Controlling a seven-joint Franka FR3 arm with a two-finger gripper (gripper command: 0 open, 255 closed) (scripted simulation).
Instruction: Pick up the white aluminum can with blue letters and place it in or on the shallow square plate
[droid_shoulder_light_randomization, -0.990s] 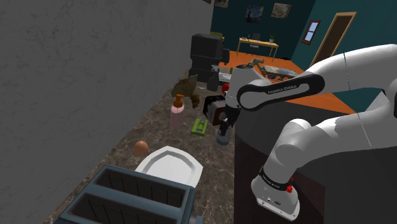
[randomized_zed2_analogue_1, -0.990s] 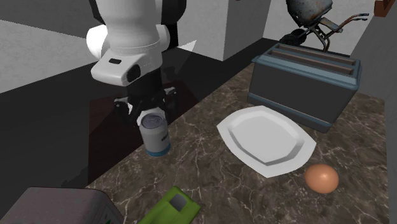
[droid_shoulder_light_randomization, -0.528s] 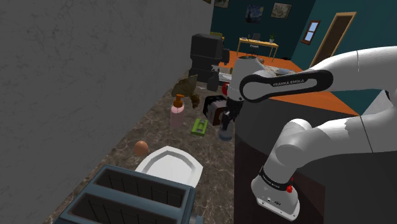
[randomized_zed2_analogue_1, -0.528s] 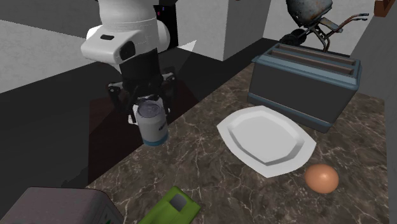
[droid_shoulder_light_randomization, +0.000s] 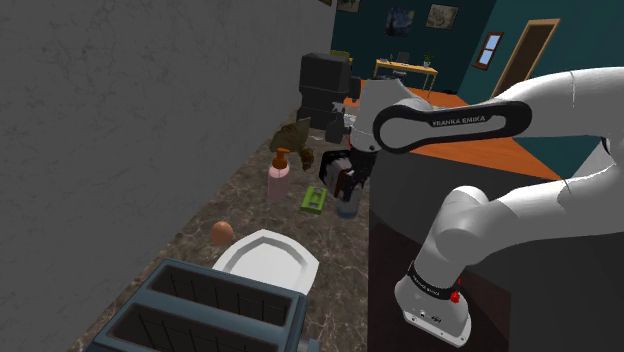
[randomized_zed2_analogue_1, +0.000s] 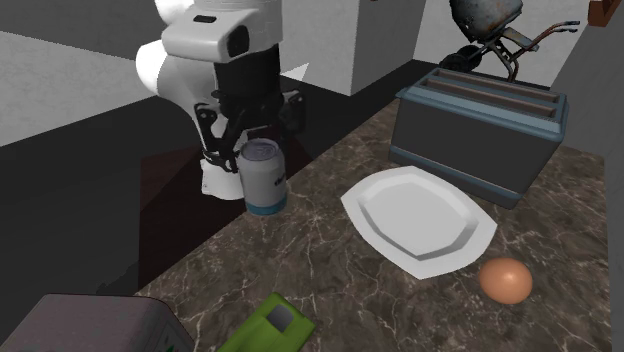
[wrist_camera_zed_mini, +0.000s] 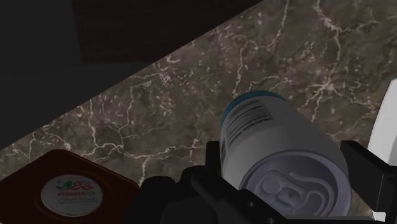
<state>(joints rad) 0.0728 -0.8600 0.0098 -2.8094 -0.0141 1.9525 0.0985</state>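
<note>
White with a blue band, the can (randomized_zed2_analogue_1: 262, 178) is clamped between your jaws, held over the edge of the marbled bench (randomized_zed2_analogue_1: 330, 275), apart from the plate (randomized_zed2_analogue_1: 415, 215) on the second exterior view's right.

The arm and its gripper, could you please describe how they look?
The arm has rounded white segments with dark joints, a dark band bearing white FRANKA EMIKA lettering, and a small red button near its base. The gripper is all black.
</note>
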